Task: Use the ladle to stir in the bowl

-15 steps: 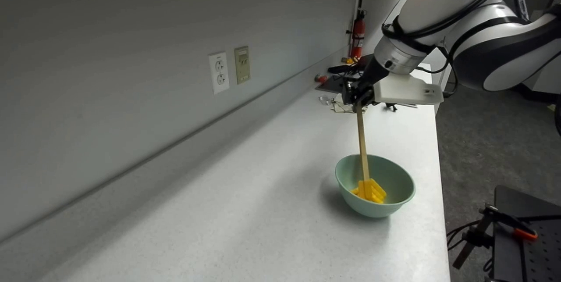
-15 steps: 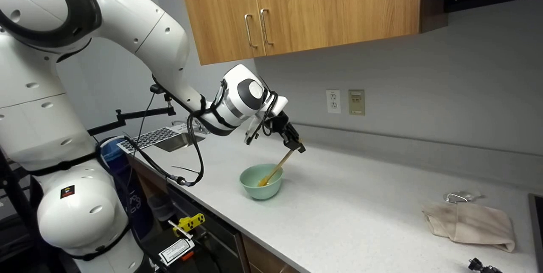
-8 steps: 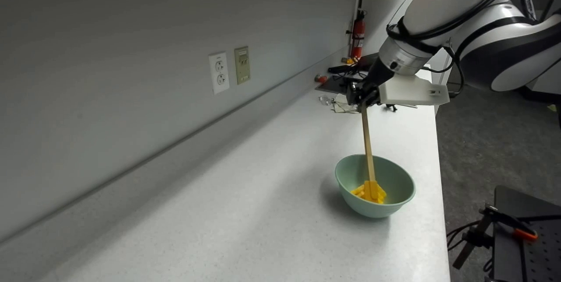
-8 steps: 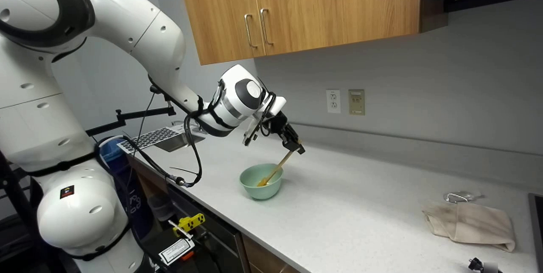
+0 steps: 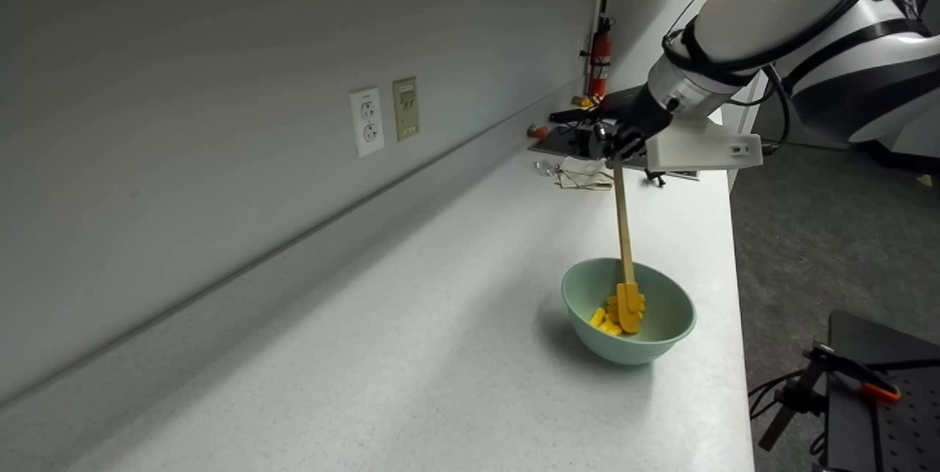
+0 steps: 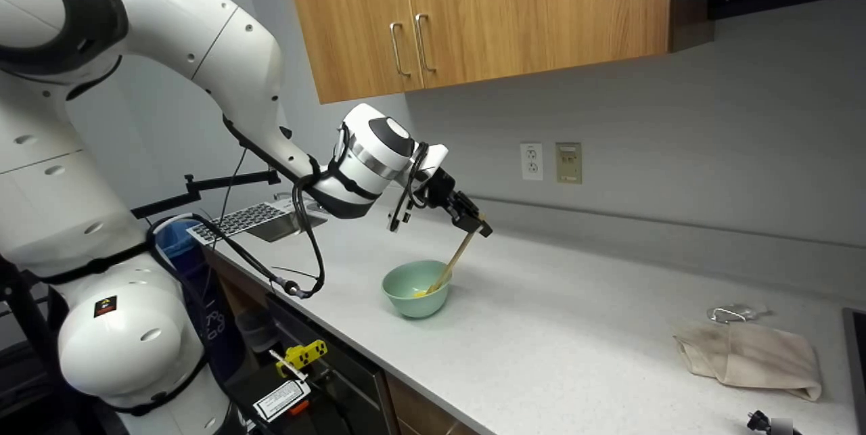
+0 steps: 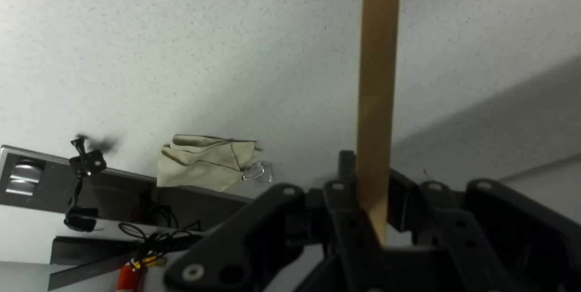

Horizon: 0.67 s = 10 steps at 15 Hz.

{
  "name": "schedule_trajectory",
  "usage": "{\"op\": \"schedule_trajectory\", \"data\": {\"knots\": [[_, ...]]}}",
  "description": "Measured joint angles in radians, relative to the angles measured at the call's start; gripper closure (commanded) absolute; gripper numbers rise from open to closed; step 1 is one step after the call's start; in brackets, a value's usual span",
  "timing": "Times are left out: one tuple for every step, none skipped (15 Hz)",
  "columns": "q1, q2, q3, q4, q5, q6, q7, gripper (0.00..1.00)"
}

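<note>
Down and left from the gripper (image 6: pixel 477 224) in an exterior view, the ladle (image 6: pixel 455 258) slants into the bowl (image 6: pixel 416 306), its handle pinched between the jaws; stirring likely means circling that lower end inside.

Under a cabinet (image 6: pixel 514 9), an outlet (image 6: pixel 532 162) and a beige plate (image 6: pixel 568 163) sit side by side on the wall (image 6: pixel 670 164). On the counter (image 6: pixel 575 340), a cloth (image 6: pixel 751 362) lies folded just beside a clear object (image 6: pixel 735 314), well apart from a sink (image 6: pixel 281 226). A power strip (image 6: pixel 302 355) sits below the counter's edge; a red extinguisher (image 5: pixel 601 61) is upright near the wall.
</note>
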Motion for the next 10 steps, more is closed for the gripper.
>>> {"op": "schedule_trajectory", "data": {"knots": [[0.0,-0.004,0.0,0.0,-0.03,0.0,0.02,0.98],[0.0,-0.006,0.0,0.0,-0.048,0.002,0.032,0.98],[0.0,-0.006,0.0,-0.001,-0.055,0.007,0.035,0.98],[0.0,-0.006,0.0,-0.002,-0.055,0.016,0.035,0.98],[0.0,-0.006,0.0,-0.004,-0.055,0.028,0.035,0.98],[0.0,-0.006,-0.001,-0.007,-0.055,0.042,0.035,0.98],[0.0,-0.005,-0.002,-0.01,-0.055,0.058,0.035,0.98],[0.0,-0.004,-0.003,-0.013,-0.055,0.077,0.035,0.98],[0.0,-0.002,-0.005,-0.015,-0.055,0.099,0.033,0.98],[0.002,0.001,-0.002,-0.015,-0.052,0.116,0.033,0.98]]}}
